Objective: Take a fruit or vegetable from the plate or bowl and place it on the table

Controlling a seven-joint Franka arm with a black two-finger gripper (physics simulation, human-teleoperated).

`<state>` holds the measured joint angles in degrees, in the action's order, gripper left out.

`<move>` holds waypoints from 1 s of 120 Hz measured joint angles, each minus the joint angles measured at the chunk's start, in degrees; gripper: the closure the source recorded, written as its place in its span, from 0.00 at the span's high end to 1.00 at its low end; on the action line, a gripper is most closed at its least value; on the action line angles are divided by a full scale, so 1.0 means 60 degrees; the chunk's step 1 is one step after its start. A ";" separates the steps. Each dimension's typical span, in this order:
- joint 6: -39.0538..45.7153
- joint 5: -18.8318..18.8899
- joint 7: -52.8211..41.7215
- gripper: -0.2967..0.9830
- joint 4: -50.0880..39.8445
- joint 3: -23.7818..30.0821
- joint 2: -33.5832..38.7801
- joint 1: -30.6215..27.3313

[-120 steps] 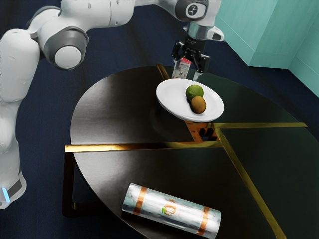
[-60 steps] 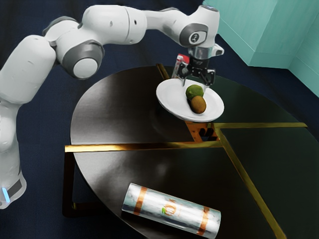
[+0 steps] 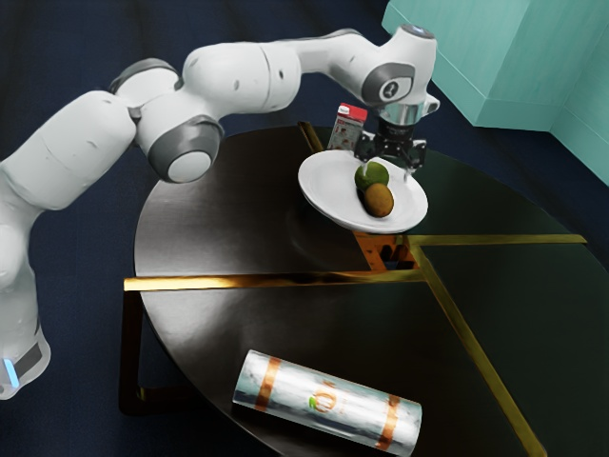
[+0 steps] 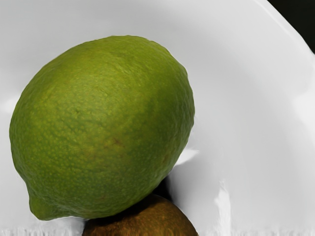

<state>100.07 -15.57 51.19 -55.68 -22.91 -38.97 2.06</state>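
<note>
Shifting toward the exterior view's right and a little down since the earlier frame: my hand [image 3: 396, 143], with the forearm and elbow of my arm [image 3: 238, 78] following. Plate [image 3: 325, 195], both fruits and the two packages are keeping their spots.

Lime [image 3: 370, 173] is lying on the white plate, just beside the brown kiwi [image 3: 379, 200]. Likely the dished plate is holding the pair together near its middle, its slope keeping them from rolling away. In the wrist view the kiwi is showing below the lime; the two are perhaps touching, contact hard to confirm. Plate is sitting on the round dark bench [image 3: 214, 205], with a red-topped carton [image 3: 347, 128] standing upright just beyond. Printed cylinder [image 3: 326, 402] is lying on its side near the bench's rim, well apart from the work.

Arm is reaching from the exterior view's left, elbow raised high, forearm running out over the bench, wrist bent so the hand is pointing down at the plate. Fingers [image 3: 407, 172] are standing apart, gripping nothing; the lime is filling much of the wrist view, so the hand is hovering close over it.

Judging the step: approach, with the lime looking like the pick. Next move is probably calling for centring on the lime, then lowering. Main worry: a finger coming down on the kiwi or nudging it, the smooth round lime rolling off before the squeeze.
</note>
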 joint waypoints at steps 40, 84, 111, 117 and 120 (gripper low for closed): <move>-0.0210 -0.0425 0.0976 0.77 -0.0141 -0.0180 -0.0204 0.0349; -0.0213 -0.0620 0.1637 0.77 -0.0143 -0.0190 -0.0711 0.0234; -0.0202 -0.0631 0.1877 0.58 -0.0142 -0.0194 -0.0749 0.0242; -0.0207 -0.0628 0.1919 0.51 -0.0142 -0.0194 -0.0749 0.0243; -0.0208 -0.0625 0.1940 0.48 -0.0141 -0.0194 -0.0749 0.0243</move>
<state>98.82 -19.33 62.84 -56.53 -24.07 -43.47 3.52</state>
